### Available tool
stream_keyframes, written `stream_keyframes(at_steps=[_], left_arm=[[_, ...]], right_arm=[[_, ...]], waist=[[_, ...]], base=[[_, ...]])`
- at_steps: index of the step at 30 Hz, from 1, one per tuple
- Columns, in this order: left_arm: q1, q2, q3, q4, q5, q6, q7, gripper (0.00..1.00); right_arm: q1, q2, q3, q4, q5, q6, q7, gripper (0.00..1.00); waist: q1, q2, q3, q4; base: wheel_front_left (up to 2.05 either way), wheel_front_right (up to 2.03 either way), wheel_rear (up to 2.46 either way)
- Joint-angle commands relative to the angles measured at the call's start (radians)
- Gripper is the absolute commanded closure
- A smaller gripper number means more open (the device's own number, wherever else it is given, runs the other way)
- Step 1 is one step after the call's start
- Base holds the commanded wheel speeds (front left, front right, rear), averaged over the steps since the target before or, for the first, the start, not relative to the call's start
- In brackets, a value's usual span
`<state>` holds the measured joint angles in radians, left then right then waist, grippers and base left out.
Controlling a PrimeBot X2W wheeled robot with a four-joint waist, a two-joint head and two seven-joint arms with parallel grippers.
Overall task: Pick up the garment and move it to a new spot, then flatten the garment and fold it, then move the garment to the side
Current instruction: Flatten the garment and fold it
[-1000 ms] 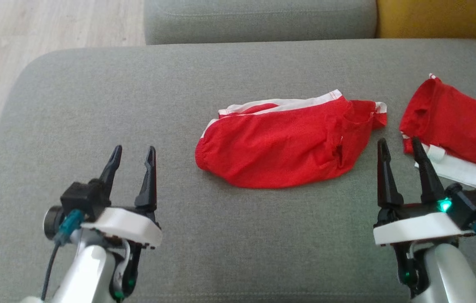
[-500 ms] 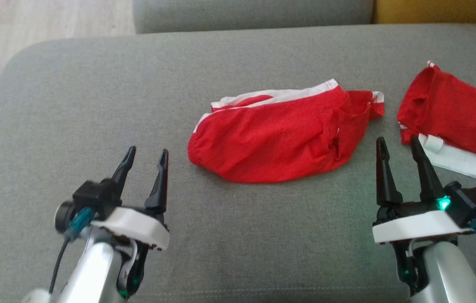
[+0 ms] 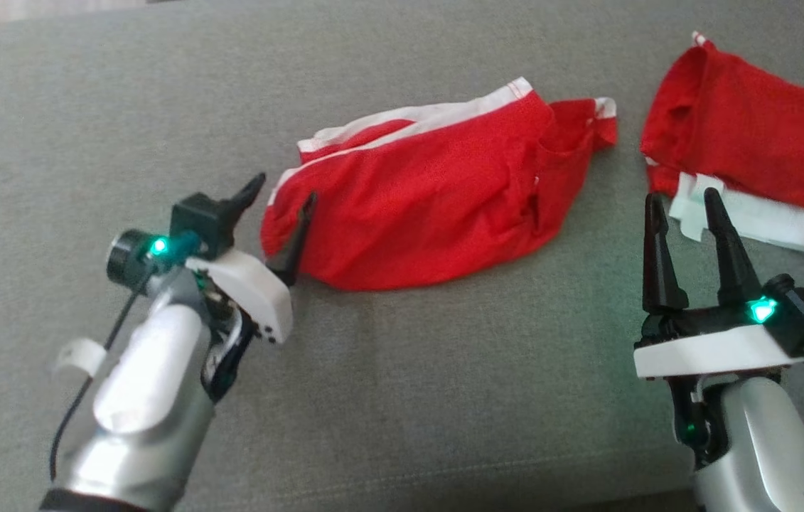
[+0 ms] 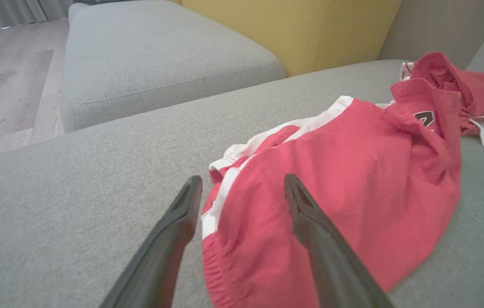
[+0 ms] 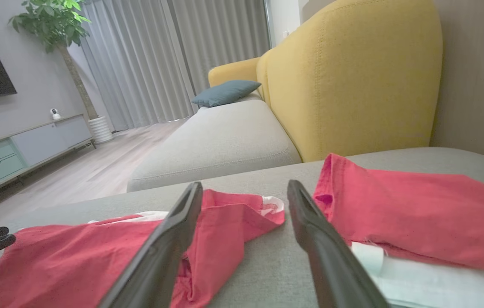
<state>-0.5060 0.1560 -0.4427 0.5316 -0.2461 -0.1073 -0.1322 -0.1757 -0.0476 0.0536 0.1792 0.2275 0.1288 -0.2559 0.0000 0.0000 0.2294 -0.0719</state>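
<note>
A broad grey sofa cushion (image 3: 402, 398) is seen spread beneath everything in the head view. Beyond it, in the right wrist view, a second grey cushion (image 5: 224, 141) and a yellow sofa back (image 5: 353, 77) are shown.

The garment (image 3: 430, 206), a pair of red shorts edged with white trim, is laid rumpled near the middle of the cushion, with its white-banded edge turned to the far side and a narrow red end drawn out towards the right. A second red garment (image 3: 750, 135) is laid well to the right of it, apart from it, and a piece of white cloth (image 3: 750, 217) is partly tucked under that second garment's near edge.

The left pincer (image 3: 285, 187) is held wide open at the left end of the garment. Its two fingers are set astride the white-trimmed corner, one finger over the bare cushion and the other over the red fabric. Nothing is gripped by it, and whether the fabric is touched by either finger cannot be told.

The right pincer (image 3: 682, 196) is likewise held wide open and nothing is held in it. It is placed over bare cushion, between the garment's right end and the white cloth, with one fingertip over that cloth.
</note>
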Motion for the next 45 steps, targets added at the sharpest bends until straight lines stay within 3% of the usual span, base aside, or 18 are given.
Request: stream_keyframes(at_steps=[1, 7, 8, 9, 10, 17, 25, 34, 39, 45], left_arm=[[-0.057, 0.033, 0.031, -0.016, 0.009, -0.005, 0.001, 0.00], [-0.121, 0.049, 0.011, 0.060, 0.023, -0.009, 0.005, 0.00], [-0.126, 0.050, 0.004, 0.068, 0.023, -0.011, 0.006, 0.06], [-0.132, 0.052, -0.003, 0.076, 0.023, -0.012, 0.007, 0.64], [-0.137, 0.055, -0.012, 0.081, 0.024, -0.014, 0.006, 1.00], [-0.181, 0.068, -0.034, 0.109, 0.016, -0.017, -0.033, 1.00], [-0.292, 0.055, 0.011, 0.087, 0.030, 0.044, -0.122, 1.00], [-0.252, 0.062, 0.058, -0.201, 0.126, 0.100, -0.129, 1.00], [-0.099, 0.116, -0.086, -0.341, 0.260, 0.064, -0.129, 1.00], [0.079, 0.195, -0.304, -0.326, 0.339, 0.011, -0.129, 1.00]], right_arm=[[-0.030, -0.003, 0.018, -0.034, 0.003, 0.002, -0.006, 0.00], [-0.035, -0.003, 0.016, -0.037, 0.009, 0.002, -0.006, 0.00], [-0.035, -0.003, 0.016, -0.037, 0.011, 0.002, -0.006, 0.00], [-0.036, -0.003, 0.016, -0.037, 0.012, 0.002, -0.006, 0.00], [-0.036, -0.003, 0.017, -0.037, 0.013, 0.002, -0.006, 0.00], [-0.045, -0.003, 0.020, -0.033, 0.019, 0.002, -0.006, 0.00], [-0.053, -0.003, 0.024, -0.025, 0.019, 0.002, -0.006, 0.00], [-0.053, -0.003, 0.020, -0.023, 0.027, 0.002, -0.006, 0.00], [-0.044, -0.003, 0.012, -0.023, 0.034, 0.002, -0.006, 0.00], [-0.026, -0.003, 0.006, -0.009, 0.040, 0.002, -0.006, 0.00]], waist=[[0.0000, 0.0000, 0.018, -0.019], [0.0000, 0.0000, 0.032, -0.039], [0.0000, 0.0000, 0.032, -0.041], [0.0000, 0.0000, 0.033, -0.043], [0.0000, 0.0000, 0.034, -0.045], [0.0000, 0.0000, 0.034, -0.052], [0.0000, 0.0000, 0.013, -0.055], [0.0000, 0.0000, -0.009, -0.048], [0.0000, 0.0000, -0.022, -0.029], [0.0000, 0.0000, -0.060, 0.008]], base=[[0.00, 0.00, 0.00], [0.00, 0.00, 0.00], [0.00, 0.00, 0.00], [0.00, 0.00, 0.00], [0.00, 0.00, 0.00], [0.00, 0.00, 0.00], [0.00, 0.00, 0.00], [0.00, 0.00, 0.00], [0.00, 0.00, 0.00], [0.00, 0.00, 0.00]])
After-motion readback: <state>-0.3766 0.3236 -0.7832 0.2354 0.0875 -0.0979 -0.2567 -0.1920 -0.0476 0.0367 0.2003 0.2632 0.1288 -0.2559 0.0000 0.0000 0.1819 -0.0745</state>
